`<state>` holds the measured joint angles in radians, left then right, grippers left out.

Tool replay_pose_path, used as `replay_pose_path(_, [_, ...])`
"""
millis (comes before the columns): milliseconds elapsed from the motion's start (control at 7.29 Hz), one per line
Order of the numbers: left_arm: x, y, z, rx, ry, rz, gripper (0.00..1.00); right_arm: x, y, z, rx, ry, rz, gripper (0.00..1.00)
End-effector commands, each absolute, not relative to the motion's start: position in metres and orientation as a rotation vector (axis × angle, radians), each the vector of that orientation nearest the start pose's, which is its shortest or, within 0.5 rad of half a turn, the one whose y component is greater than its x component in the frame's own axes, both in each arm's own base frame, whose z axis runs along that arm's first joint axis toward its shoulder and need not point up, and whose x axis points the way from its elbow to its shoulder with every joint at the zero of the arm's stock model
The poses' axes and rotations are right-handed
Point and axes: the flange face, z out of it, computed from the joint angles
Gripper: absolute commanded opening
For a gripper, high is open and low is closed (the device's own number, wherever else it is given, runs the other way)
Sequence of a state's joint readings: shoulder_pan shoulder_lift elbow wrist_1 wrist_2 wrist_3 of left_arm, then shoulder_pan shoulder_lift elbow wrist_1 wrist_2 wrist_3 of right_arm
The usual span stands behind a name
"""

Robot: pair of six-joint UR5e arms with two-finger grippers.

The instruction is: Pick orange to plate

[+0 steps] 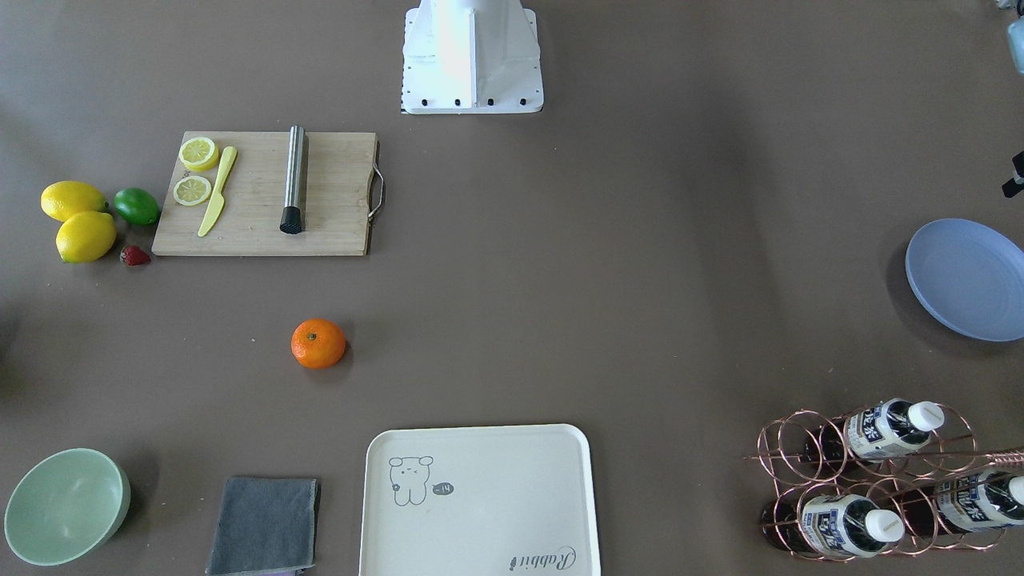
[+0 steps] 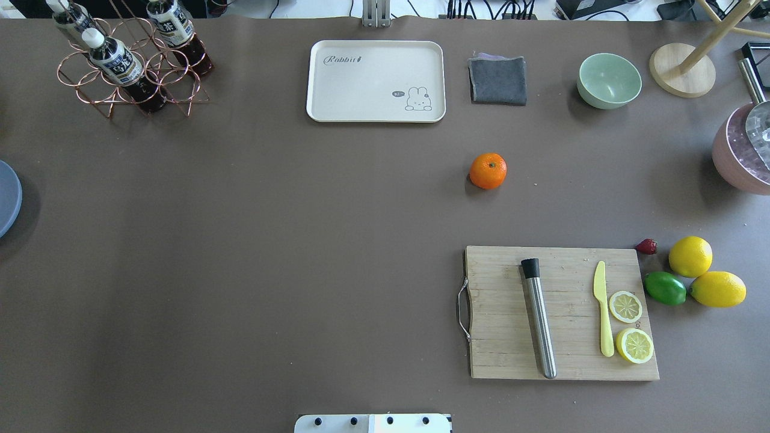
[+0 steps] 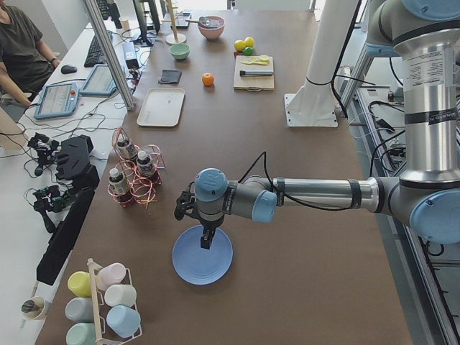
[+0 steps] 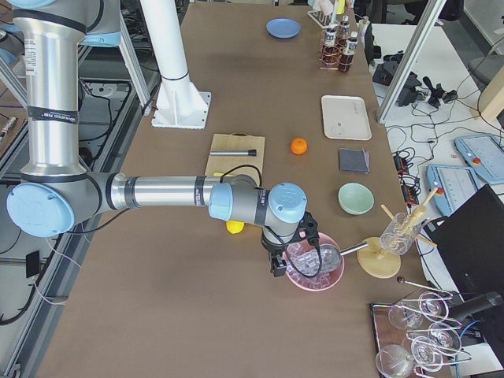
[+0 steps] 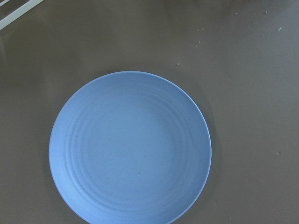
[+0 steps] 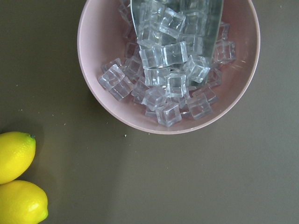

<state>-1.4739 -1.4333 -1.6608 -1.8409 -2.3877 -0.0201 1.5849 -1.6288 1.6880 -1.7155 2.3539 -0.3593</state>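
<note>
Orange [image 1: 318, 343] dimpled; plate [image 1: 968, 280] matt – smooth

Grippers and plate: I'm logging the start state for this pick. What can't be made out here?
Left gripper: only in the exterior left view, small, but open.
Right gripper: also open, exterior right view only.
Plate: cut by the frame edge in front-facing and overhead views.

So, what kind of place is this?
Most likely a robotics lab staged as a kitchen counter. A robot arm reaches over the long table, a person sits alongside with tablets, and lemons lie beside a cutting board.
</note>
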Motion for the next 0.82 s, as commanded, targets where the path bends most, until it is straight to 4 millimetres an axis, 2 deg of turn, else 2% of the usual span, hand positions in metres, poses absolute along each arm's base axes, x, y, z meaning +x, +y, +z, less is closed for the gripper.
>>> replay_pose_path(0, [-0.015,-0.462,0.700,0.195,0.822,0.180,0.98,0.069,-0.461,0.640,0.098,-0.785,-0.306,1.00])
replay_pose_path(137, [-0.014,-0.478,0.730,0.192,0.820,0.181,0.98,0.068,-0.461,0.640,0.098,-0.785,-0.309,1.00])
replay_pose_path(411, [-0.010,-0.510,0.777,0.171,0.775,0.192,0.98,0.065,-0.462,0.639,0.101,-0.799,-0.319,1.00])
replay_pose_path(548, [-0.011,-0.516,0.789,0.158,0.750,0.203,0.98,0.060,-0.463,0.636,0.105,-0.808,-0.330,1.00])
replay_pose_path(685, [-0.011,-0.515,0.793,0.151,0.749,0.200,0.98,0.052,-0.464,0.633,0.103,-0.843,-0.326,1.00])
